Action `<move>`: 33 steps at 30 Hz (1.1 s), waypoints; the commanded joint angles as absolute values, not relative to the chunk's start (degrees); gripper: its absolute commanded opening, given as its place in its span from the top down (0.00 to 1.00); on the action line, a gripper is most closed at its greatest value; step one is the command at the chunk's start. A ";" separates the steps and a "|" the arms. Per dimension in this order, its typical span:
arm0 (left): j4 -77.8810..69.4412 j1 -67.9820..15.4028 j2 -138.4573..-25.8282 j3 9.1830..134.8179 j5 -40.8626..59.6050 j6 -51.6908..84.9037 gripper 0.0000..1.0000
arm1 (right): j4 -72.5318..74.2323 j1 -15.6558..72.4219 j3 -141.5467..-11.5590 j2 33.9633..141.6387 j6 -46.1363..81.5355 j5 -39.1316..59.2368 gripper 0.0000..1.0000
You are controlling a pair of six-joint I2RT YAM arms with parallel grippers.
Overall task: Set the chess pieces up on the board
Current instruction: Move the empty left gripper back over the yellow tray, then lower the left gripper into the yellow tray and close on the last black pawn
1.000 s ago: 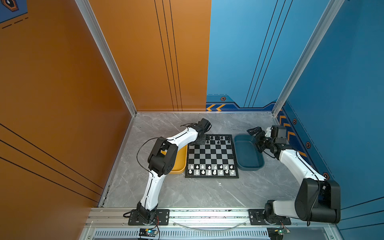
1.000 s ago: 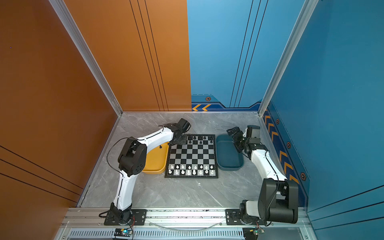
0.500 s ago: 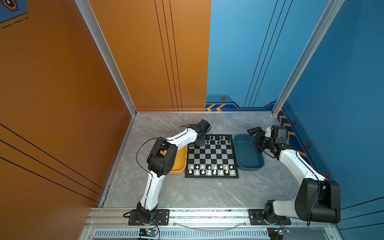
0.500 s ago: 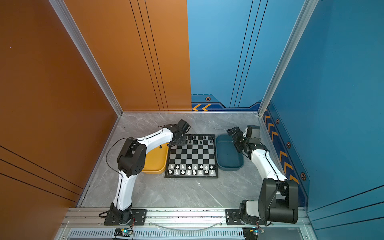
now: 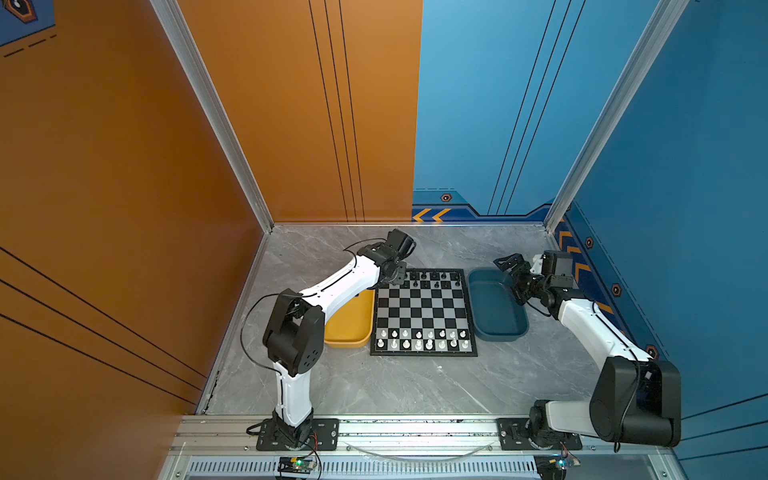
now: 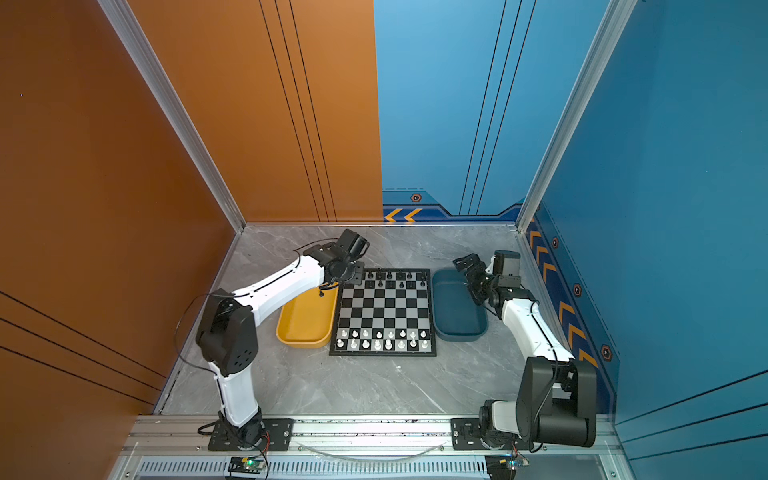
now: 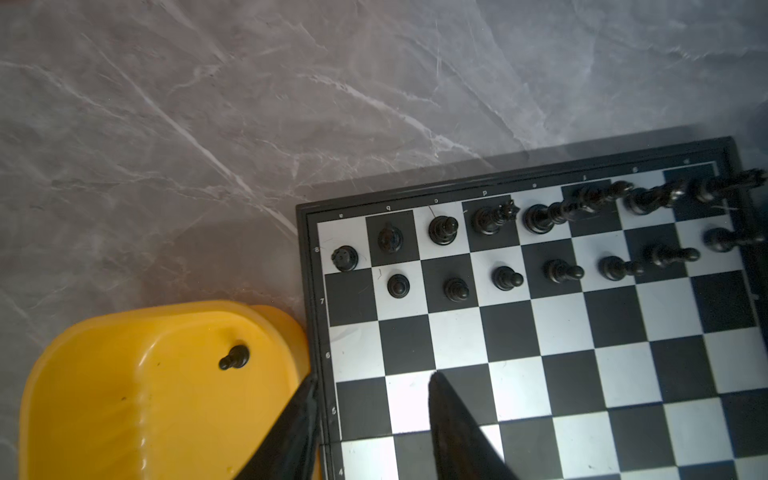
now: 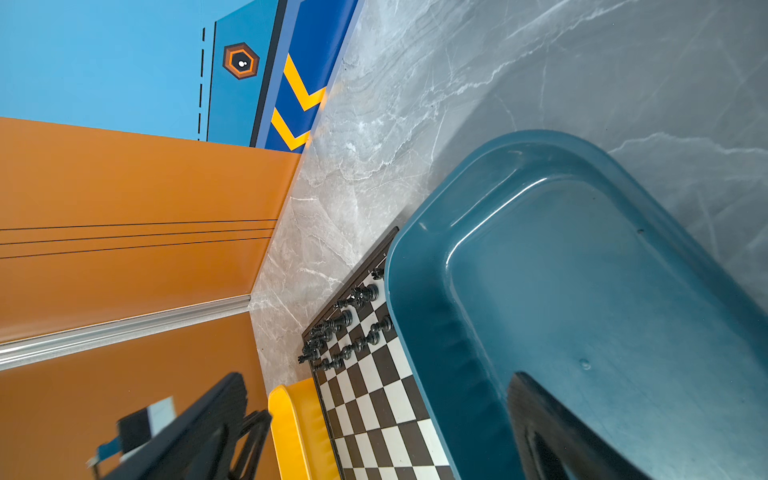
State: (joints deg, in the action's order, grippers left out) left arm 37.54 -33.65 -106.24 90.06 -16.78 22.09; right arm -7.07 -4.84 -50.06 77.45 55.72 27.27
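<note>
The board lies flat in the middle, and its far corner shows in the left wrist view. Several black chess pieces fill its two far rows. The second-row square nearest the yellow tray is bare. One black pawn stands upright in the yellow tray. My left gripper hovers over the board's far left corner, open and holding nothing. My right gripper is wide open above the blue tray's far end, also holding nothing.
The yellow tray touches the board's left side and the dark blue tray its right side. White chessmen stand in the two near rows. Walls close the back and both sides.
My left gripper's jaws have opened wider and its wrist has shifted slightly left and toward the back. The right arm has stayed where it was.
</note>
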 commanded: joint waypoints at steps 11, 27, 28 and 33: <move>36.27 -22.68 -100.99 76.00 -18.40 25.20 0.56 | -8.11 -5.19 -49.35 75.88 55.46 27.96 0.00; 34.72 -20.77 -108.98 77.34 -15.00 25.31 0.55 | -8.57 -5.19 -49.31 75.76 55.33 27.47 0.00; 34.59 -20.74 -109.28 77.34 -14.95 25.40 0.55 | -8.56 -5.19 -49.31 75.89 55.35 27.49 0.00; 34.37 -20.23 -110.79 77.94 -14.59 25.31 0.62 | -8.53 -5.19 -49.44 76.12 55.28 27.58 0.00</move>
State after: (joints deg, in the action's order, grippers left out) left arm 34.37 -20.91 -109.36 76.42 -15.81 25.06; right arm -7.09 -4.84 -49.93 77.08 55.72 27.27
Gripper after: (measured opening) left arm 0.387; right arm 0.998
